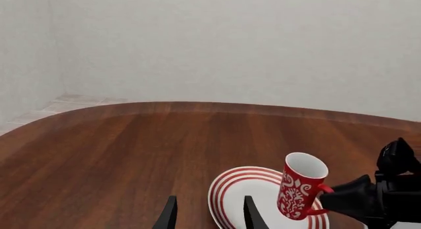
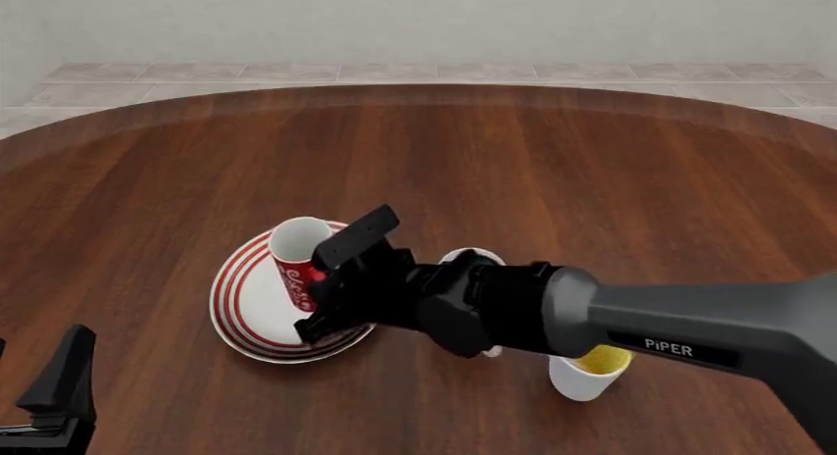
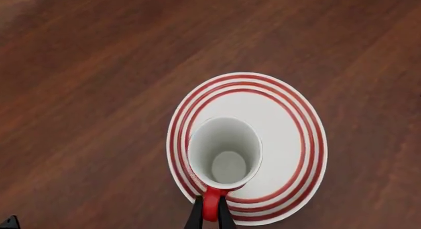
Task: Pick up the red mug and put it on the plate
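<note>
Front view — red mug point(image 2: 298, 262) in right hand point(image 2: 337, 283)

- You work over a round wooden table point(image 2: 550, 161), dark reddish-brown with a curved far edge.
- The plate point(image 2: 242, 323) lies flat on it at your near left (white, ringed in red).
- A white mug with yellow inside point(image 2: 585, 372) stands on the wood near the front, right of the plate.
- Another white mug point(image 2: 472, 256) stands between them, mostly hidden by the arm.
</note>
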### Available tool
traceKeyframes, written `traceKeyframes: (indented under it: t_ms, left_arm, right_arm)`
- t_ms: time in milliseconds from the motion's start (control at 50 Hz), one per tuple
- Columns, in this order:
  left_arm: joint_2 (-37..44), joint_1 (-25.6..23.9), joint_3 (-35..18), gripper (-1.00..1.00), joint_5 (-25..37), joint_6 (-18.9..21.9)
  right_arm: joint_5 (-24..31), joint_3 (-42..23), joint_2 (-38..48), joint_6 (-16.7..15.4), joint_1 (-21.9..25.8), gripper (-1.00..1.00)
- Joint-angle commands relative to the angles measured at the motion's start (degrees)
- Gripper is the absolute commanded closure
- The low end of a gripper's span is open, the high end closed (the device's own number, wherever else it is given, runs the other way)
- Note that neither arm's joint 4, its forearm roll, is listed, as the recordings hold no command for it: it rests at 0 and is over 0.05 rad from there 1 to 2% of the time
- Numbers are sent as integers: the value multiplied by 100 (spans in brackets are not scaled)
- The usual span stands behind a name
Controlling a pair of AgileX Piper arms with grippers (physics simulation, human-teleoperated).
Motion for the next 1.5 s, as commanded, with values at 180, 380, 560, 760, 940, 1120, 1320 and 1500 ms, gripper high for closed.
traceKeyframes:
  t_ms: [180,380,560,760,940,1120,1320,1500]
  left_arm:
    - [0,30,43,-100,-42,-40]
    - [0,40,32,-100,-39,-58]
    - [0,43,-5,-100,-10,-69]
    - [0,45,11,-100,-27,-68]
    - [0,51,46,-100,-58,-70]
    - [0,50,3,-100,-15,-64]
    - [0,56,11,-100,-21,-69]
    - [0,62,-15,-100,9,-80]
  right_arm:
    - [28,-191,128,-27,-128,100]
    - [65,-287,198,-49,-209,100]
    - [97,-361,243,-61,-271,100]
    - [81,-402,313,-35,-344,100]
    - [63,-431,372,-7,-362,100]
    - [39,-445,445,-10,-375,100]
    - [74,-517,502,-33,-379,100]
    - [119,-614,577,-37,-334,100]
